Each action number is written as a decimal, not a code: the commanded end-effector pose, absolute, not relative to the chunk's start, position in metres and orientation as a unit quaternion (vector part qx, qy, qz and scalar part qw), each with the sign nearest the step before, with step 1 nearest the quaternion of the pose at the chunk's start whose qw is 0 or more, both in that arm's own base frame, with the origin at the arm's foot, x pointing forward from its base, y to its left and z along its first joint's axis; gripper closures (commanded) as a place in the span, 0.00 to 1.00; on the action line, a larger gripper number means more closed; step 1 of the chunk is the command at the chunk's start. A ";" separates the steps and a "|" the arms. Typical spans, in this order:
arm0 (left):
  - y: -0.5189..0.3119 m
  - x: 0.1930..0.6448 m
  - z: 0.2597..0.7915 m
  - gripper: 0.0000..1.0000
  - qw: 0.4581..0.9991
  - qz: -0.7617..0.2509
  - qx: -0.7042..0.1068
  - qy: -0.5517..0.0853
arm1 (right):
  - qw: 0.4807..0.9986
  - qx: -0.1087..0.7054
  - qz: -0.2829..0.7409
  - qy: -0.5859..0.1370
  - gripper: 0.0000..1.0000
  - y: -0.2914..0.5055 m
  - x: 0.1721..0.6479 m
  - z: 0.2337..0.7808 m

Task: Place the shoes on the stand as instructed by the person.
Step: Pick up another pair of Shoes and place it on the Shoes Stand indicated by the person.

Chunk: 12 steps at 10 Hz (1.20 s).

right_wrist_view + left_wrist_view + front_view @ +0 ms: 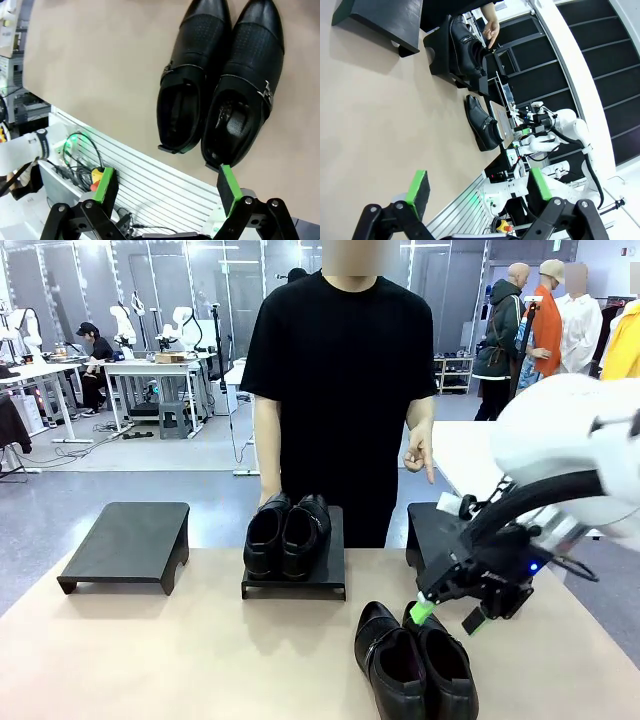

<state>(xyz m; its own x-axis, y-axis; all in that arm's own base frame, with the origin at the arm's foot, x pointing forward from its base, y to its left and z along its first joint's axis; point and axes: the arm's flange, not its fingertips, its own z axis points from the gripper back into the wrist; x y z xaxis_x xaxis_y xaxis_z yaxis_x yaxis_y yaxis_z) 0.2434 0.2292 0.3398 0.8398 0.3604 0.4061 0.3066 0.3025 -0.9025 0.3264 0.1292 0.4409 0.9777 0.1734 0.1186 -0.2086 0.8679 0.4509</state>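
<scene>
One pair of glossy black shoes (290, 535) stands on the middle black stand (295, 585). The other pair (415, 665) lies side by side on the table near its front edge, seen from above as shoes (215, 95) in the right wrist view. My right gripper (450, 617) hovers open just above their heel end; in its own view the gripper (167, 187) has one green pad (229, 187) close to a heel. The person (340, 370) points a hand (422, 452) down toward the right stand (425, 525). My left gripper (479, 187) is open and holds nothing, high above the table.
An empty black stand (125, 540) sits at the table's left. The right stand is partly hidden behind my right arm. Bare tabletop (180, 650) stretches across the front left. The left wrist view shows the left stand (385, 17), both pairs and the robot base.
</scene>
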 end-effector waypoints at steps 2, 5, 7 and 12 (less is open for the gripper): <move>0.226 0.239 0.341 0.00 0.754 0.005 -0.591 -0.288 | 0.975 0.204 0.079 -0.024 0.00 0.141 0.320 0.399; 0.226 0.239 0.341 0.00 0.754 0.005 -0.591 -0.288 | 0.983 0.160 0.084 -0.015 0.00 0.154 0.328 0.373; 0.226 0.239 0.341 0.00 0.754 0.005 -0.591 -0.288 | 0.986 0.146 0.084 -0.014 0.00 0.159 0.332 0.361; 0.226 0.239 0.341 0.00 0.754 0.005 -0.591 -0.288 | 0.991 0.103 0.088 -0.016 0.00 0.176 0.339 0.331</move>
